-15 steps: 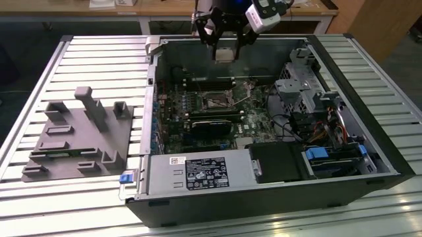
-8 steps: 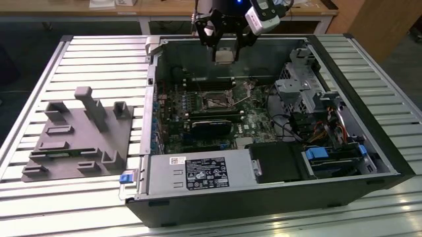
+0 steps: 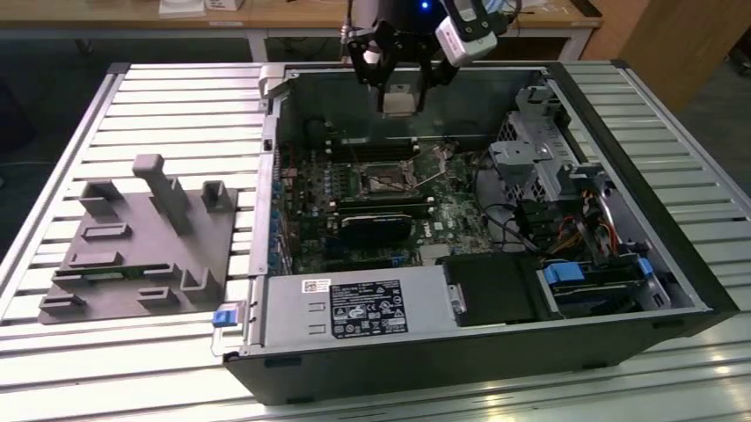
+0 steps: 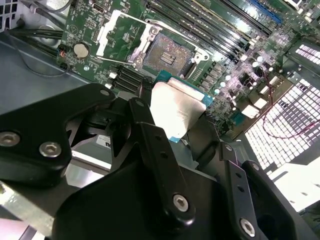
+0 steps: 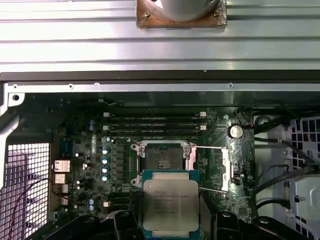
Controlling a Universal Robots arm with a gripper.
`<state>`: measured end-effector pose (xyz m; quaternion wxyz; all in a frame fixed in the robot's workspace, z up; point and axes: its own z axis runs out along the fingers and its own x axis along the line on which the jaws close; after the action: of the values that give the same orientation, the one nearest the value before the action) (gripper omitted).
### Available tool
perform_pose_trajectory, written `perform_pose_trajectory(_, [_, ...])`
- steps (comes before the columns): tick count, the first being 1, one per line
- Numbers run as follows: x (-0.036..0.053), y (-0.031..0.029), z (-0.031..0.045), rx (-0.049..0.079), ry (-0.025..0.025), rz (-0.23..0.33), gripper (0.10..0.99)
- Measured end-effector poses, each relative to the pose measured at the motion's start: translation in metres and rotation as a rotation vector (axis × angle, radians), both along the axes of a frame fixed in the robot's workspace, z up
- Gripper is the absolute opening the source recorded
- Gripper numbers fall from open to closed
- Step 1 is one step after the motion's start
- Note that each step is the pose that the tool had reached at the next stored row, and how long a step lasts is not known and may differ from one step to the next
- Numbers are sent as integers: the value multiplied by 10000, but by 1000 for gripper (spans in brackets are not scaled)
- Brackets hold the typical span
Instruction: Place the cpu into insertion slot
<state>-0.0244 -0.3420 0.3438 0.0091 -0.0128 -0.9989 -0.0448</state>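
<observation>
At the exterior view's left, a grey fixture (image 3: 141, 237) lies on the slatted table (image 3: 70, 114). Just right of it is the open case (image 3: 493, 360), with a power supply (image 3: 352, 309) at its lower left. In mid-frame the green board (image 3: 458, 220) carries the slot (image 3: 385, 180), and a black card (image 3: 375, 226) lies just below the slot. In both wrist views the slot's (image 4: 167, 52) (image 5: 162, 162) dark centre is uncovered and nothing sits in it. At upper centre the gripper (image 3: 400, 92) hangs over the case's far wall, its fingers closed on the cpu (image 3: 400, 101), well above the slot. Both wrist views show the cpu (image 4: 177, 112) (image 5: 171, 205) clamped between the two fingers, silver face outward, clear of the board. A drive cage (image 3: 534, 167) stands at the right.
</observation>
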Motion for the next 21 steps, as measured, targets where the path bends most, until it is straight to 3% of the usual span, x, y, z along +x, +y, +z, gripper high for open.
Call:
perform_pose_trajectory(5, [0,0,-49,0,0,0,537])
perform_pose_trajectory(21, [-5,0,-338,-22,0,0,537])
